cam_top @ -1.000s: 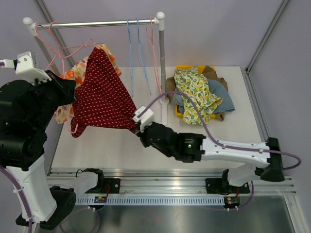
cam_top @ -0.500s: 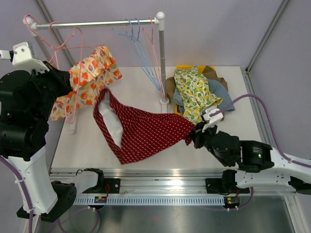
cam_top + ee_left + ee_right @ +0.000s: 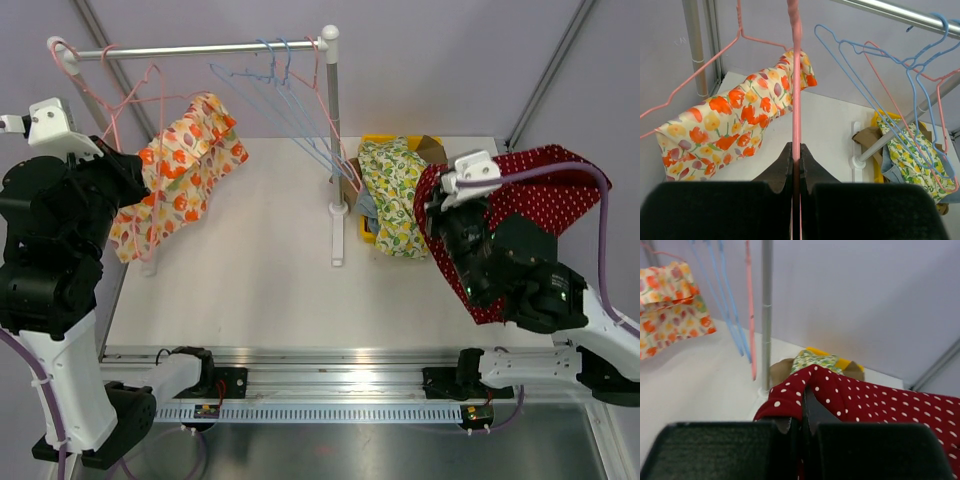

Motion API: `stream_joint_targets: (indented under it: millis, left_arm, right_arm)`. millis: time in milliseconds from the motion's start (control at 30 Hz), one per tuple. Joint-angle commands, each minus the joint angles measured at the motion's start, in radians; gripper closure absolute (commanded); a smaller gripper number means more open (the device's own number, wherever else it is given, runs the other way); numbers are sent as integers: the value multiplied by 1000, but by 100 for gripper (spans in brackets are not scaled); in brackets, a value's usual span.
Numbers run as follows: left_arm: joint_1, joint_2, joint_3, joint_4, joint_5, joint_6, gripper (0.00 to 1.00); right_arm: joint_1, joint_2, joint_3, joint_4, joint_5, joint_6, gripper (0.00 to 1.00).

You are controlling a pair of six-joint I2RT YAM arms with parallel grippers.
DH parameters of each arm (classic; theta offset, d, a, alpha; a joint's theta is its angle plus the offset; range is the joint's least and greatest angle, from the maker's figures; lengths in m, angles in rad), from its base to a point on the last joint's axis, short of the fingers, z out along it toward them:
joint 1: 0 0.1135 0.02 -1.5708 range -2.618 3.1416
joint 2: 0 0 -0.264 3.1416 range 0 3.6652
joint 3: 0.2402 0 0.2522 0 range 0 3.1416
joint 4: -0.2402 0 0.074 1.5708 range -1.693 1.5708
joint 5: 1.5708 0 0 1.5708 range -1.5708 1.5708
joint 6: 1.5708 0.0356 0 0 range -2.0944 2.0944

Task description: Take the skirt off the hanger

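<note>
- The right gripper (image 3: 804, 407) has its fingers pressed together on a fold of the skirt (image 3: 865, 400). The cloth humps up over the fingertips and falls away on both sides.
- The skirt is deep red, scattered evenly with small white dots. Seen from the wrist, its folded edge is rounded and thick.
- From above, the skirt (image 3: 545, 195) is hanging behind the right arm's wrist and cable. It is held off the table (image 3: 250, 270) at the right side, and one strip trails down beside the arm.
- It sits just right of the heap of clothes (image 3: 392, 190), which is topped by a yellow lemon-print piece in a yellow bin (image 3: 367, 234). It is well apart from the rail (image 3: 200, 48).
- The left gripper (image 3: 796, 155) is clamped on the wire of a pink hanger (image 3: 796, 75), which runs straight up between its fingers.
- Beside that hanger, an orange-and-red floral garment (image 3: 730, 120) hangs in a slanted, crumpled band at the left end of the rail.
- Blue hangers (image 3: 285, 105) hang tilted near the right post of the rail.
</note>
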Motion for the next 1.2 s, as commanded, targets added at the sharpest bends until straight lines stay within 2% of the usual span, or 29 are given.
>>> stream_joint_targets:
  millis: [0, 100, 133, 200, 233, 333, 467, 533, 633, 700, 733, 767, 800, 833, 867, 967, 1167]
  left_arm:
    - [-1, -24, -40, 70, -5, 24, 100]
    - [-1, -33, -67, 80, 0, 31, 100]
    - [-1, -34, -74, 84, 3, 33, 100]
    - [-1, -39, -89, 87, 12, 34, 100]
    - [-1, -40, -95, 90, 17, 36, 100]
    - [1, -50, -110, 101, 31, 36, 100]
    - [1, -48, -124, 109, 29, 44, 100]
    - [-1, -51, -135, 123, 27, 47, 100]
    - [-1, -51, -169, 152, 34, 45, 100]
    - [1, -34, -193, 175, 35, 45, 100]
    - [1, -27, -198, 179, 40, 45, 100]
    - [1, -16, -201, 185, 44, 45, 100]
    - [-1, 4, -201, 199, 47, 45, 100]
    - [1, 16, -195, 202, 47, 47, 100]
    - [-1, 24, -189, 210, 46, 48, 100]
    - [-1, 74, -146, 228, 50, 51, 100]
    - [-5, 240, 24, 248, 93, 36, 100]
  right_arm:
    - [-198, 66, 128, 172, -50, -227, 100]
    - [-399, 153, 227, 147, -191, -241, 100]
    - [-537, 181, 250, 149, -220, -245, 100]
    - [-669, 271, 333, 121, -332, -221, 100]
    - [-791, 305, 362, 113, -369, -204, 100]
    - [-968, 452, 490, 104, -487, -130, 100]
    - [-1003, 694, 678, 107, -564, -95, 100]
    - [-1003, 765, 726, 86, -596, -43, 100]
    - [-1003, 833, 699, 55, -633, 70, 100]
    - [-1003, 812, 561, 49, -637, 182, 99]
    - [-1001, 792, 497, 49, -659, 224, 91]
    - [-1003, 742, 346, 69, -755, 277, 63]
    - [-1003, 708, 261, 90, -809, 325, 1]
    - [-1001, 674, 175, 116, -856, 350, 1]
    - [-1001, 602, 5, 185, -911, 418, 1]
    - [-1001, 475, -256, 273, -961, 500, 0]
    - [-1000, 330, -514, 323, -1067, 572, 0]
